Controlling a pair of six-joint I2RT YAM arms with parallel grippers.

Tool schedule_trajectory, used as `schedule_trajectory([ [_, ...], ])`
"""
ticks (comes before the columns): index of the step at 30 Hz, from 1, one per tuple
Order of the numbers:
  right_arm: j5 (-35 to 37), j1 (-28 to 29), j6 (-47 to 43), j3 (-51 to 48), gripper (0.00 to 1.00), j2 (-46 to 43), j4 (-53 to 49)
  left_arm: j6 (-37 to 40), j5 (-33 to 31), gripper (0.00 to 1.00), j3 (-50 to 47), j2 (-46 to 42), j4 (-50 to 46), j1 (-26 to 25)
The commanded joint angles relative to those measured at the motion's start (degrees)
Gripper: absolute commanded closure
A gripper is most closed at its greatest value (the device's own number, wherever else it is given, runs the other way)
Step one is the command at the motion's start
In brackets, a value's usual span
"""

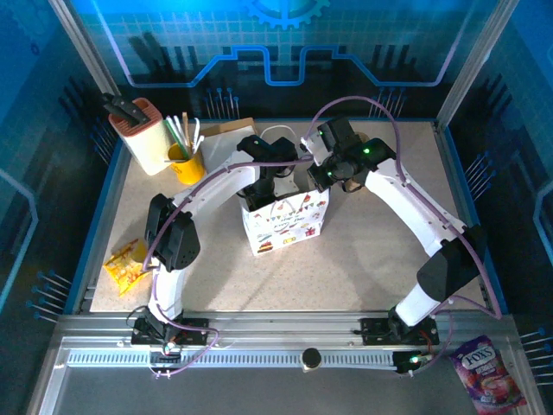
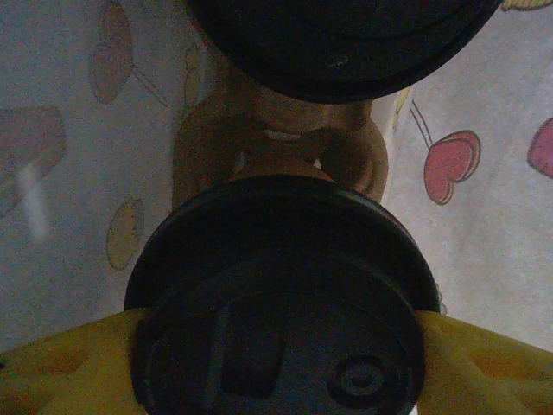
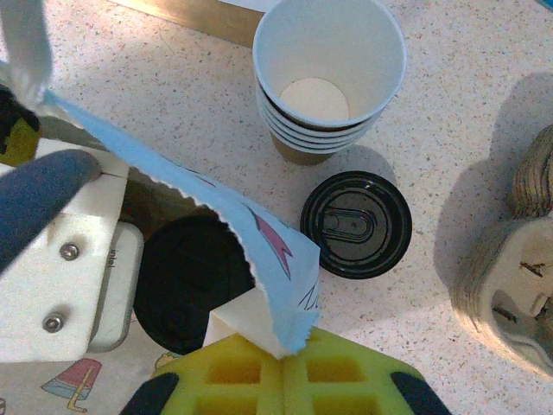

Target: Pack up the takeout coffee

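Looking from above, the left gripper point(image 1: 257, 192) dips into the white printed paper bag point(image 1: 289, 226), and the right gripper point(image 1: 321, 179) meets its rim. The left wrist view shows yellow fingers point(image 2: 60, 363) clasping a black-lidded cup point(image 2: 276, 294) inside the bag, with a second lidded cup point(image 2: 346, 43) beyond. The right wrist view shows the jaws pinched tight on the bag's edge, with stacked empty cups point(image 3: 328, 86), a loose lid point(image 3: 356, 225) and a pulp carrier point(image 3: 518, 259) outside.

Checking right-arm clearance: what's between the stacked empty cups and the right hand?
In the right wrist view, one black lid lies between the stacked cups and the right hand, just beyond the bag rim that hand pinches.
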Motion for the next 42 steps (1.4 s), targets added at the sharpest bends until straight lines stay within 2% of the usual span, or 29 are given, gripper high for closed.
schedule_trajectory([
  [1,-0.62,-0.29,-0.73,-0.3,0.93,1.97,-3.09,-1.06,-0.34,0.48,1.24,0.77,-1.09,0.1],
  [42,-0.68,-0.3,-0.79,-0.11,0.93,2.34,-3.38,-0.96,0.03,0.48,1.25,0.46,-0.14,-0.17],
])
